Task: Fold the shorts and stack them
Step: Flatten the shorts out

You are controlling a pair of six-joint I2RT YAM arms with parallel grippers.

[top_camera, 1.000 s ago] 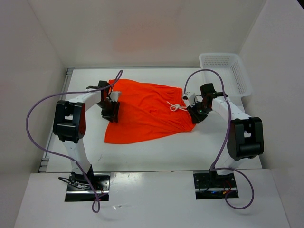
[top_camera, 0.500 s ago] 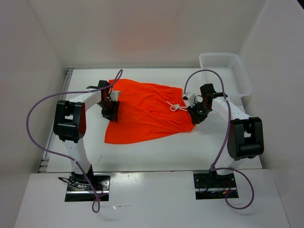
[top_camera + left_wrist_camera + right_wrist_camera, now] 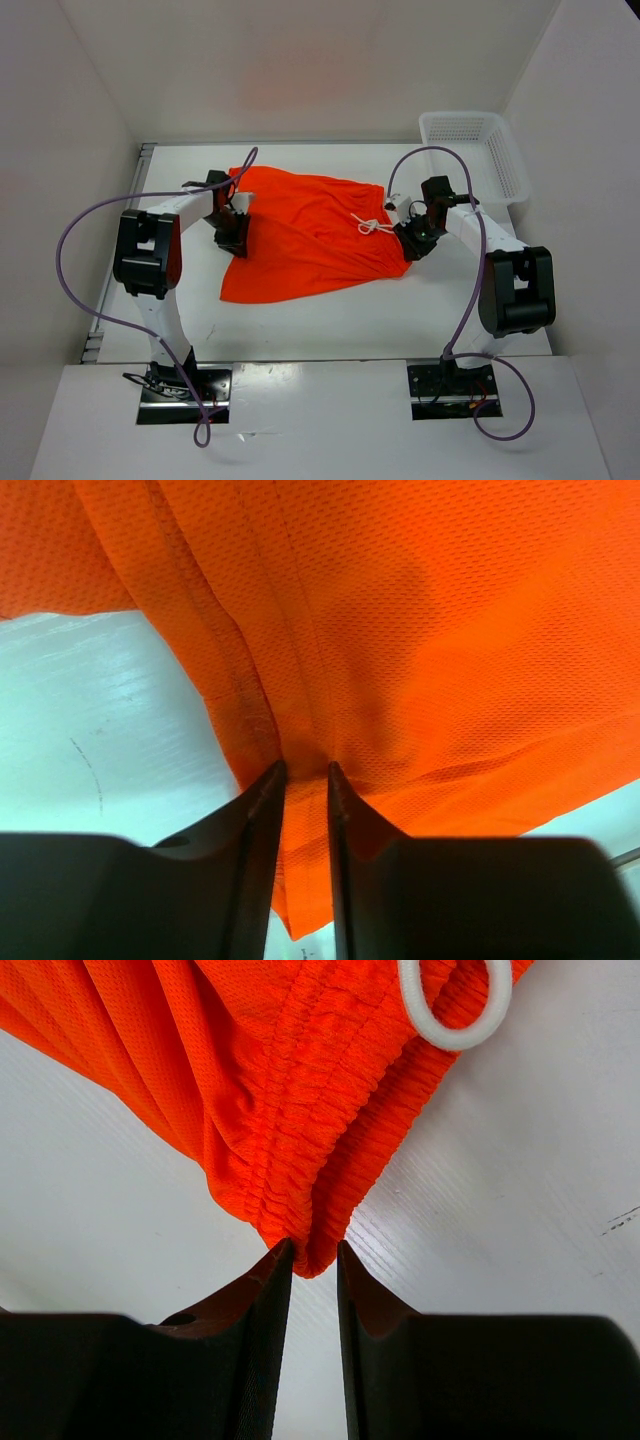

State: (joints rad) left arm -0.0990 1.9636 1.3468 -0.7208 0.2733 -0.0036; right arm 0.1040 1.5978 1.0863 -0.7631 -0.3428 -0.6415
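Presently the shorts (image 3: 310, 235) lie spread, unfolded, mid-table toward the far edge of the table (image 3: 330, 320); no fold is made, and stacking remains. The left gripper (image 3: 305, 780) is still closing on their left edge, the right gripper (image 3: 313, 1255) is clamped on their gathered right end. The basket (image 3: 462, 116), at the far right corner, shows nothing inside.

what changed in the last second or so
The left gripper closed in and is still closing over the edge of the shorts; seen from above it barely shifted. The right gripper stays clamped on their waistband corner; the shorts and the basket lie as before.
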